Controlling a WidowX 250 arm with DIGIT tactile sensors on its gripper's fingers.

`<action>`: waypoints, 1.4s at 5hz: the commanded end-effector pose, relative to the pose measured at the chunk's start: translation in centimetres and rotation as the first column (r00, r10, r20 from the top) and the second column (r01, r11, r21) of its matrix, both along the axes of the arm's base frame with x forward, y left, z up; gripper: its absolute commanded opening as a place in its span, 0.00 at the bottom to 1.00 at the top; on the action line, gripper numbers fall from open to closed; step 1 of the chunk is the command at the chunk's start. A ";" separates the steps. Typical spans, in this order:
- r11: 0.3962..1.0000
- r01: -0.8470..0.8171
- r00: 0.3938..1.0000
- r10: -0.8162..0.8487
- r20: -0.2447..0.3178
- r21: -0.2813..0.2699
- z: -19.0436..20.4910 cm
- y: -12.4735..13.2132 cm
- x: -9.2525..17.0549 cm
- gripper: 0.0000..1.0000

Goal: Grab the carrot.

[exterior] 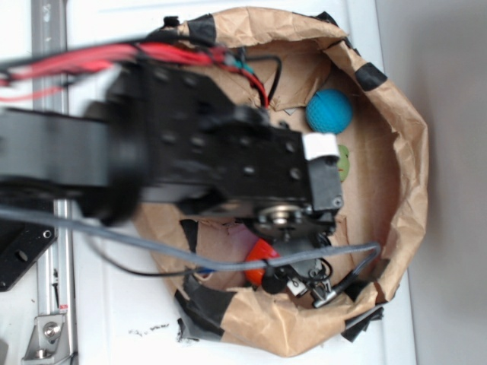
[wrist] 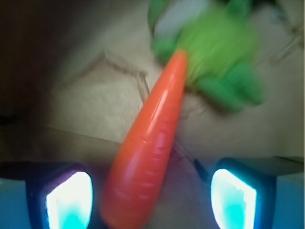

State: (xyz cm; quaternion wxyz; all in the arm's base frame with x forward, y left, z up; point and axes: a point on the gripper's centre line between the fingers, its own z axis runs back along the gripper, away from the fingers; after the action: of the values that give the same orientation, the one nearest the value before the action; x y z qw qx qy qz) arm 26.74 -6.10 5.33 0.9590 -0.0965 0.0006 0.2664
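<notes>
The orange carrot (wrist: pixel 152 143) lies on the brown paper floor. Its thick end sits between my two fingers, nearer the left one, and its thin tip points away to touch the fuzzy green plush (wrist: pixel 219 57). My gripper (wrist: pixel 151 200) is open, with a gap between the carrot and the right finger (wrist: pixel 233 200). In the exterior view only a patch of the carrot (exterior: pixel 261 257) shows under the arm, beside my gripper (exterior: pixel 303 280). The carrot's stem is hidden.
A brown paper bowl (exterior: pixel 403 175) with raised walls and black tape holds everything. A blue ball (exterior: pixel 329 110) lies at its far side, with an edge of the green plush (exterior: pixel 344 161) below it. The black arm and cables cover the bowl's left half.
</notes>
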 end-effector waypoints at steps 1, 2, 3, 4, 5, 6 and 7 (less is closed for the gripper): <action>0.996 0.085 0.996 -0.085 -0.007 0.021 -2.6 -3.1 -0.3 0.10; 0.998 0.067 0.998 -0.068 0.003 0.012 -1.8 -2.4 0.0 0.00; 0.997 0.069 0.997 -0.069 0.040 0.023 0.1 -1.5 0.6 0.00; 0.994 0.105 0.990 -0.107 0.088 0.028 4.1 0.3 1.2 0.00; 0.957 0.246 0.948 -0.270 0.167 0.153 9.5 2.9 1.4 0.00; 0.903 0.335 0.905 -0.388 0.176 0.269 13.4 3.9 1.1 0.00; 0.803 0.466 0.823 -0.548 0.152 0.371 14.8 3.7 -0.1 0.00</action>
State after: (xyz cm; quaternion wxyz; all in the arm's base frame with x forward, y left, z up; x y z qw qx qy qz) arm 26.53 -1.50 18.24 0.9931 0.0305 -0.1133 -0.0066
